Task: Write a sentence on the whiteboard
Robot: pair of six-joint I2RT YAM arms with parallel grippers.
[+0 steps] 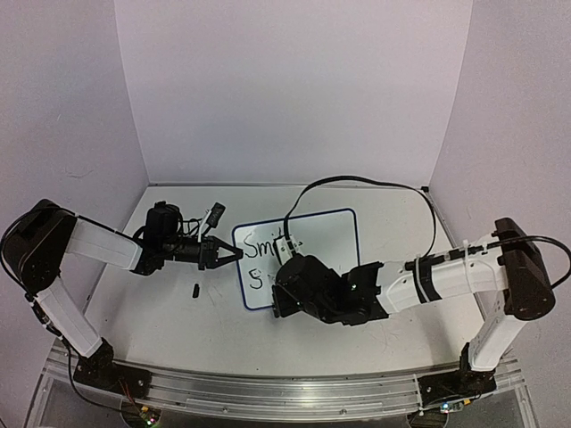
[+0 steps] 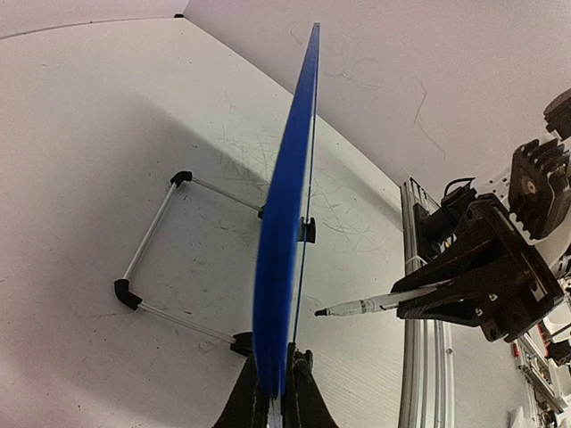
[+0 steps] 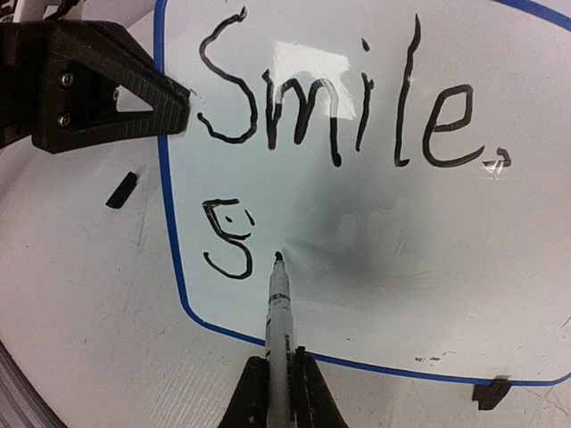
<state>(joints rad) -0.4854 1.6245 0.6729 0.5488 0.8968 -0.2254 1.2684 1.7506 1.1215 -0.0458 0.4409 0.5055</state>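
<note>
Pincer duties are split between the two arms. The left pincer point(image 2: 277, 403) is clamped on the blue rim of the whiteboard point(image 2: 284, 223), at the board's left edge as the top view shows it. I judge this grip is there to brace the board so that it does not slide or tip under the pen's pressure. The right pincer point(image 3: 278, 385) is closed around a black marker point(image 3: 279, 312), gripping it well back from the nib so the writing end is in plain sight of the wrist camera.

The whiteboard sits in the middle of the table point(image 1: 178, 330), between the arms. It is propped at a tilt on a wire stand point(image 2: 152, 259) that reaches out behind it, with the writing face turned toward the right arm. Its long axis runs left to right across the table, and the lettering runs along that axis. The sentence point(image 3: 339, 98) is only partly done: "Smile." fills the top line, and a lone "S" opens the second line near the lower left corner.

The marker's long axis runs from the pincer straight at the board face, nib leading and pointing away from the table's near edge. The nib lies just to the right of that "S", where the next letter would begin. In the left wrist view it seems to stand just off the surface, though the angle is too poor to be sure.
</note>
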